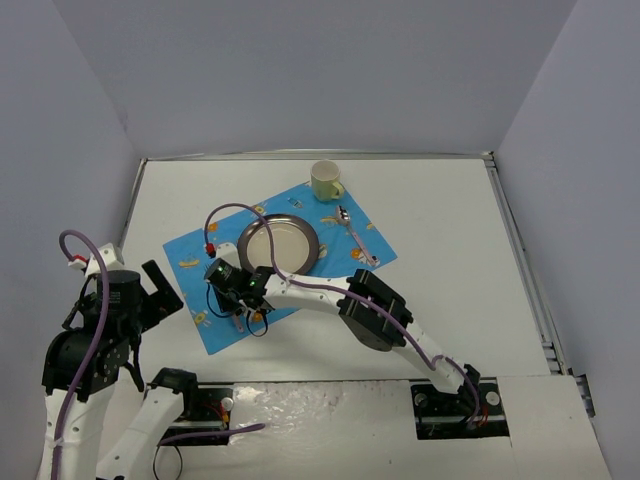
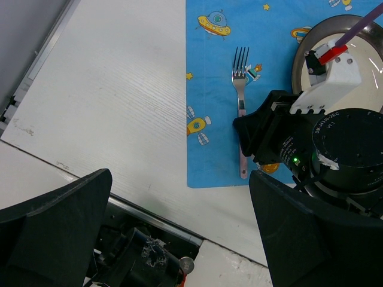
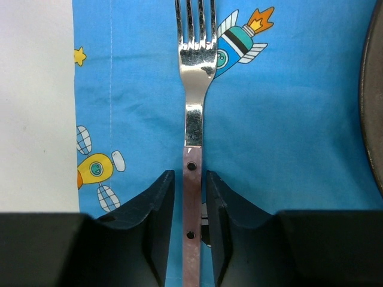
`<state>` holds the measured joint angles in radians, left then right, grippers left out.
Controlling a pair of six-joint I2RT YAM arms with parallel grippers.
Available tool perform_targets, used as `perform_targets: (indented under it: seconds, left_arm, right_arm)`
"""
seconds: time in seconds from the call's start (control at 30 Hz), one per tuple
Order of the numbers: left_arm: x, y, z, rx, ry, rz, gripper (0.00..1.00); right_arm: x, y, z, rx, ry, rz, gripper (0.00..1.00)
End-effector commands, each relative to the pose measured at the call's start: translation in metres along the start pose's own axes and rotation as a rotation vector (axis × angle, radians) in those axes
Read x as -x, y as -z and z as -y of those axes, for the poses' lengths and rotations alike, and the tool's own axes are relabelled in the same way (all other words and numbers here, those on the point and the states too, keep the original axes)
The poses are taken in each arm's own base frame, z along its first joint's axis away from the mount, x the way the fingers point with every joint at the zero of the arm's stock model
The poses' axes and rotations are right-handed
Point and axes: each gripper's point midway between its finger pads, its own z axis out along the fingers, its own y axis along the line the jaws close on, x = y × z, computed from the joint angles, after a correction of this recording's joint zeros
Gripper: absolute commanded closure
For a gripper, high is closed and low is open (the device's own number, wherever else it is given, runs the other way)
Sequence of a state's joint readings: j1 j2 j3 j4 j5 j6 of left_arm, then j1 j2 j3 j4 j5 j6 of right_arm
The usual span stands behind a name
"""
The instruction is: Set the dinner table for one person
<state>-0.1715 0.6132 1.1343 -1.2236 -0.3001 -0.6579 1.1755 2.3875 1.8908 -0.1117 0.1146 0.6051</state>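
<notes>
The fork [image 3: 192, 89] handle is straddled, not clenched, by the right gripper [image 3: 190, 176] at lower centre. The left gripper [image 2: 179, 173] is spread wide.

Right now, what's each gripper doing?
Left gripper: open, empty.
Right gripper: barely open, straddling the fork, not clamped.

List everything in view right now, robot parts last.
dinner table: one, white, under everything.
placemat: one, blue cartoon print, mid-table.
plate: one, metal rim, cream centre, on the placemat.
cup: one, pale yellow, placemat's far corner.
spoon: one, silver, pink handle, right of plate.
fork: one, silver, pink handle, left of plate.
left hand: one, black, open, over bare table at left.
right hand: one, black, open, astride the fork's handle.
</notes>
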Motion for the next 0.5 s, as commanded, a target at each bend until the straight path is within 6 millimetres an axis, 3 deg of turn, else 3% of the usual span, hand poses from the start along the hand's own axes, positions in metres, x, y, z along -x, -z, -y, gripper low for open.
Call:
perform_targets:
  seconds: [0.0,0.27,0.37,0.47]
  left_arm:
    - [0.009,0.001,0.006,-0.021,0.001,0.024,0.03]
    - [0.020,0.007,0.008,-0.025,-0.007,0.045,0.03]
    - [0.026,0.009,0.010,-0.025,-0.031,0.050,0.03]
    - [0.034,0.013,0.011,-0.029,-0.067,0.064,0.03]
  right_arm:
    - [0.026,0.013,-0.019,0.037,-0.010,0.074,0.68]
    - [0.076,0.063,-0.017,0.019,0.023,0.202,0.41]
    - [0.097,0.090,-0.001,-0.020,0.029,0.257,0.34]
    - [0.128,0.133,0.036,-0.090,0.008,0.336,0.24]
